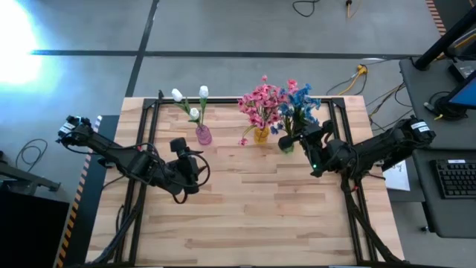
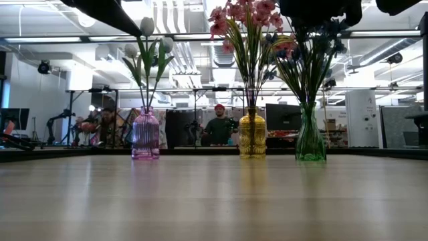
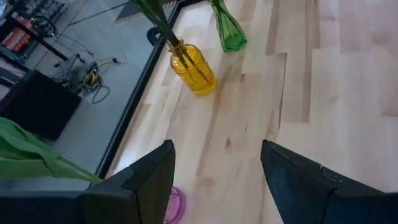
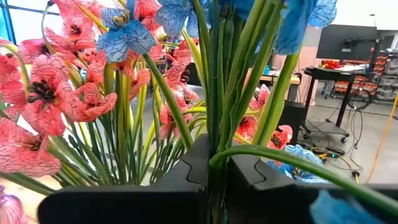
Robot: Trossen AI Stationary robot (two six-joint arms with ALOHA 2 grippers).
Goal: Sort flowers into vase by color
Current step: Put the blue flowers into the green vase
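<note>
Right gripper [image 4: 217, 180]: clenched on blue flower stems [image 4: 233, 81], above the green vase [image 1: 287, 146].
Left gripper [image 3: 217, 180]: released, empty, near the pink vase [image 1: 203, 135] with white buds [image 1: 192, 100].
Yellow vase [image 1: 261, 135]: holds pink flowers [image 1: 260, 100].

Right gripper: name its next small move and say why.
Probably lower the stem a little farther into the green vase, then open. The right gripper is shut on a green stem among the blue flowers, directly above that vase, which already holds blue blossoms. The left gripper waits open near the pink vase.
</note>
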